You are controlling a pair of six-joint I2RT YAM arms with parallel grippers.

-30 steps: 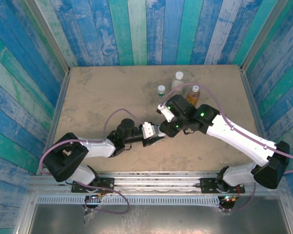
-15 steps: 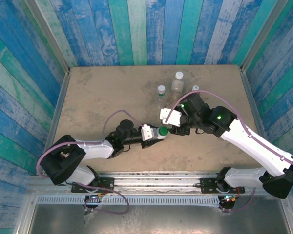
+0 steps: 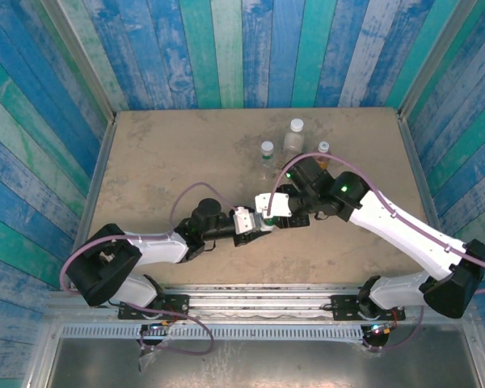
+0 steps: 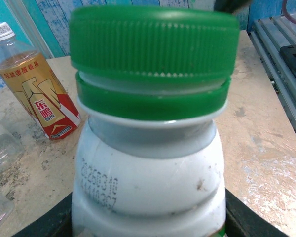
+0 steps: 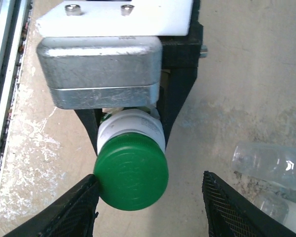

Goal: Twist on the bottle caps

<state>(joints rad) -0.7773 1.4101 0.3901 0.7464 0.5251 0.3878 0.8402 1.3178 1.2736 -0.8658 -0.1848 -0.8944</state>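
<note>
**Green cap between the two grippers.** Your left gripper [image 3: 256, 220] is clamped on the body of the white bottle [image 4: 148, 187] and holds it near the middle of the table [image 3: 162, 162]. This grip anchors the bottle so that it should not spin when the cap is turned.

The green cap [image 5: 131, 170] sits on the bottle's neck, just above the green ring. A thin pale band shows between cap and ring, so judge it not yet screwed home.

Your right gripper [image 5: 154, 203] stands spread astride the cap. One finger touches the cap's rim and the other is well apart from it, so nothing is gripped. The cap lies off-centre between the fingers. Closing from here would probably shove the bottle sideways, so centre the gripper over the cap first.

**Surroundings.** The amber bottle [image 4: 37, 94] stands beyond the white one, with its white cap on. The clear bottles [image 3: 294, 136] stand beside it toward the far edge. They look capped, though the overhead view is too small to be sure.

None of the three touches a gripper. In the right wrist view, though, one clear bottle lies near the free finger. Mind it when you rotate the wrist.
</note>
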